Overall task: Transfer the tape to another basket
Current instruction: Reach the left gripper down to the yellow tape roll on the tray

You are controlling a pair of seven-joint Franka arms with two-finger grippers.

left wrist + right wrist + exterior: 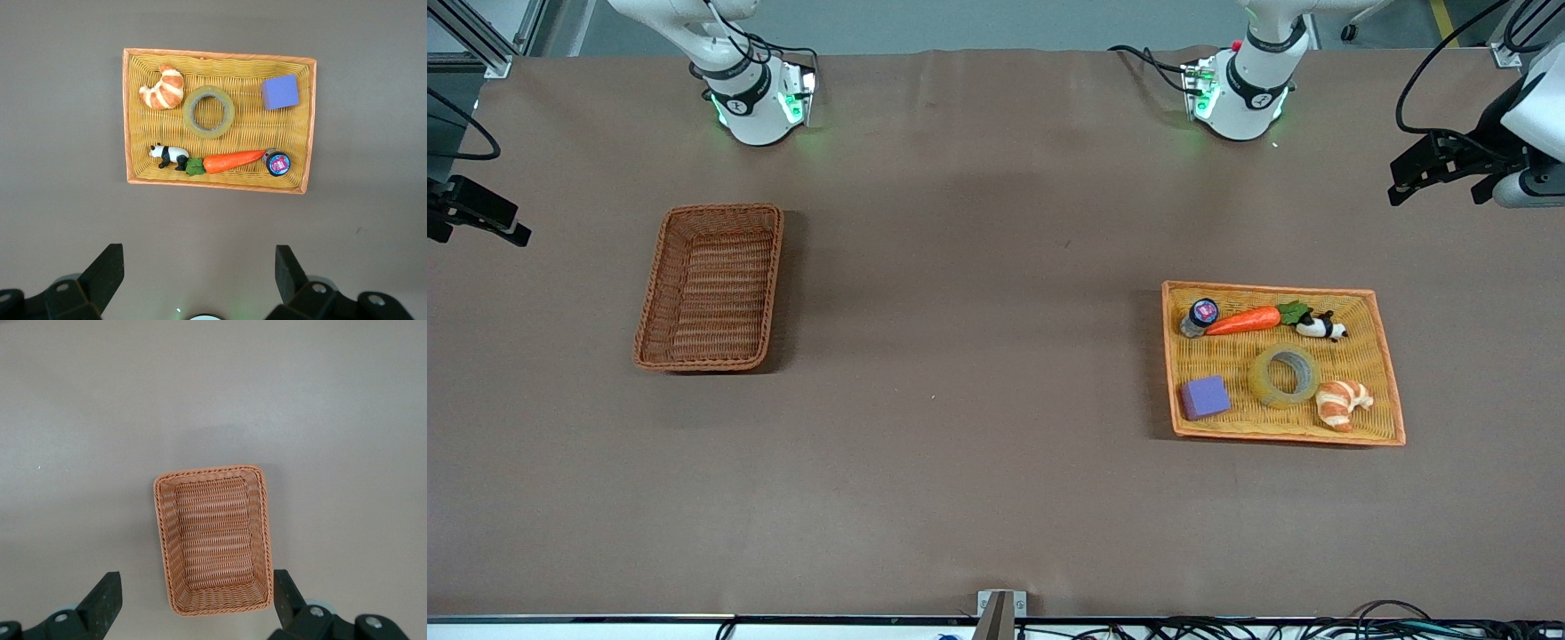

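The tape point(1284, 376), a yellowish ring, lies flat in the yellow-orange woven tray point(1267, 287) at the left arm's end of the table. It also shows in the left wrist view point(209, 111), beside the croissant point(162, 88). The reddish-brown wicker basket point(720, 210) stands empty at the right arm's end; the right wrist view shows its rim point(210, 471). My left gripper point(1405, 182) point(199, 267) is open and empty, high over bare table by the tray. My right gripper point(511, 233) point(197, 593) is open and empty, high by the basket.
The tray also holds a croissant point(1343, 404), a purple block point(1205, 396), a carrot point(1245, 320), a toy panda point(1320, 327) and a small bottle point(1200, 316). The brown table is bare between the basket and the tray.
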